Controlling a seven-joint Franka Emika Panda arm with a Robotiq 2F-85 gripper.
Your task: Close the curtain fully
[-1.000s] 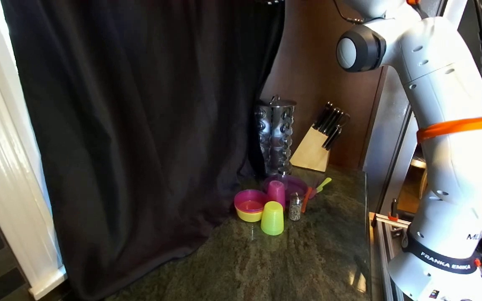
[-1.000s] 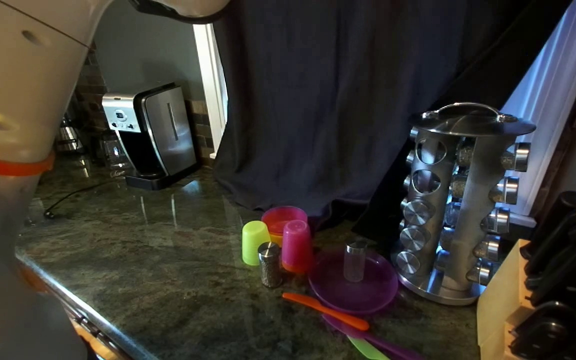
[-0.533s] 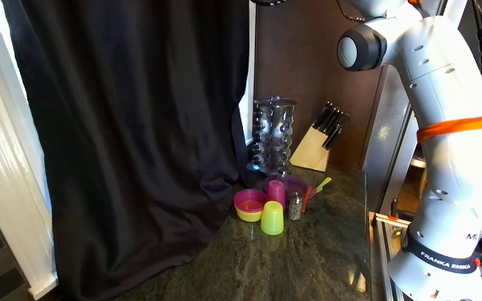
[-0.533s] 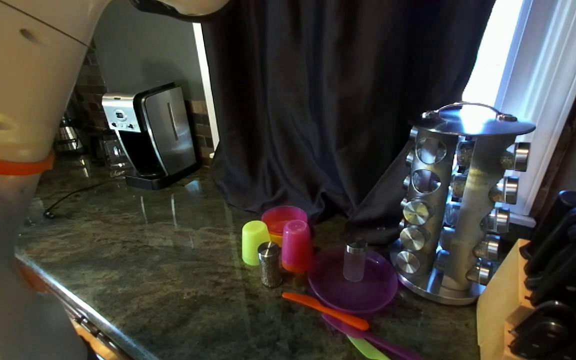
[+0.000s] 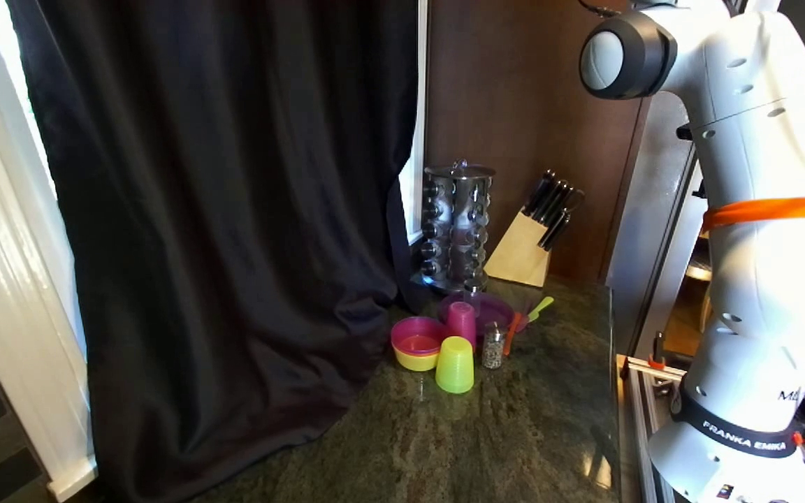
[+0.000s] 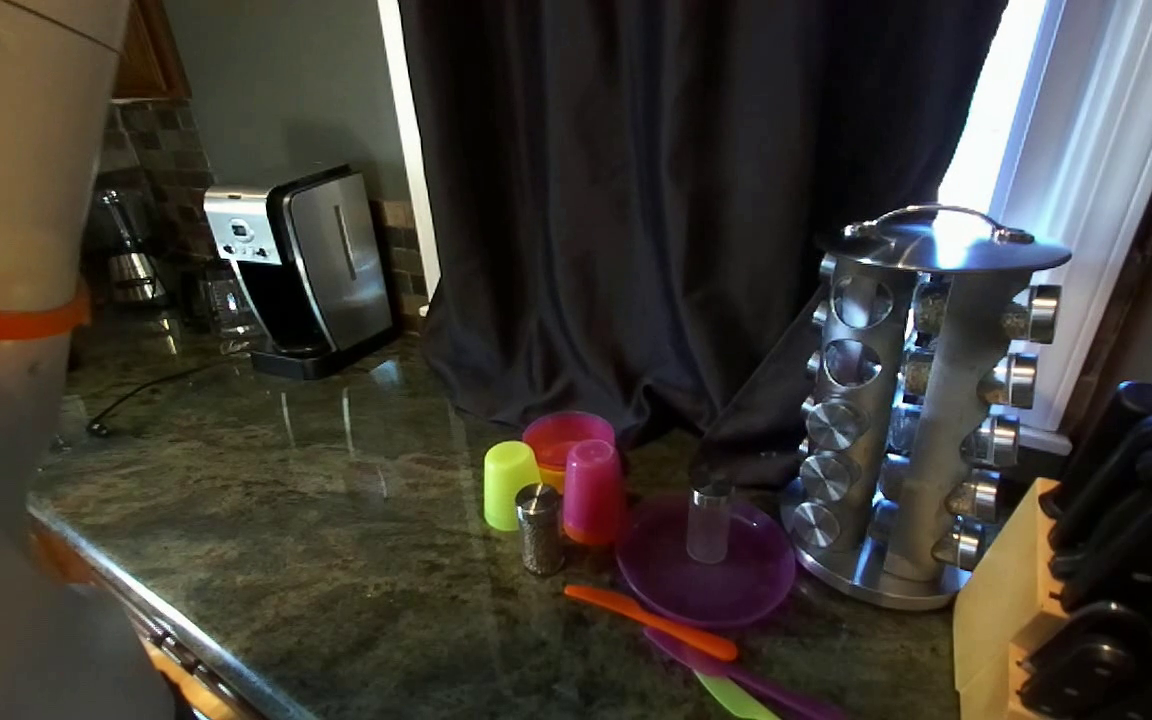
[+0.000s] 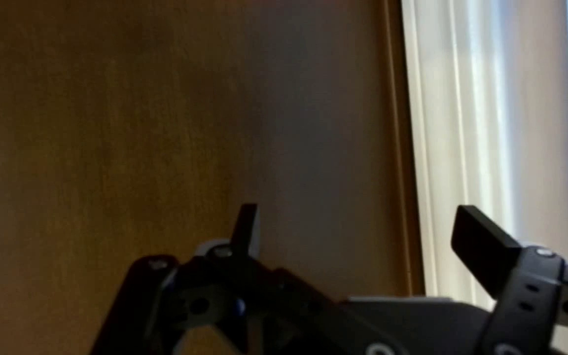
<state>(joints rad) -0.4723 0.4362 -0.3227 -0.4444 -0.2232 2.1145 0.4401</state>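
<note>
Across the window (image 6: 993,120): the black curtain (image 5: 221,230) hangs in soft vertical folds in both exterior views, its hem spread on the worktop (image 5: 465,447).
Curtain's edges: the window shows bright between the curtain and the white frame (image 6: 1106,200), behind the spice rack (image 6: 941,430), and again, more thinly, down the opposite edge (image 5: 56,150) in an exterior view.
My tool (image 7: 355,222): in the wrist view its fingers (image 7: 244,229) stand wide apart.
Behind the fingers: a brown panel (image 7: 116,123) and white trim (image 7: 481,98); that view is dim and soft, so I can only call the trim likely that same frame.
My arm (image 5: 752,154): it stands just beside the worktop's edge, an orange band (image 5: 780,211) round it, its upper end cut off by the top of the view.
Upside down: a green cup (image 5: 455,363) and a pink cup (image 5: 462,320), just beside the stacked bowls (image 5: 413,360) near the curtain's hem.
Purple plate (image 6: 654,588): it bears a clear shaker (image 6: 708,530), with an orange knife (image 6: 651,622) beside it.
Knife block (image 5: 518,255): wooden, slanted, near the spice rack.
Coffee maker (image 6: 346,260): silver and black, on the worktop left of the curtain in an exterior view.
</note>
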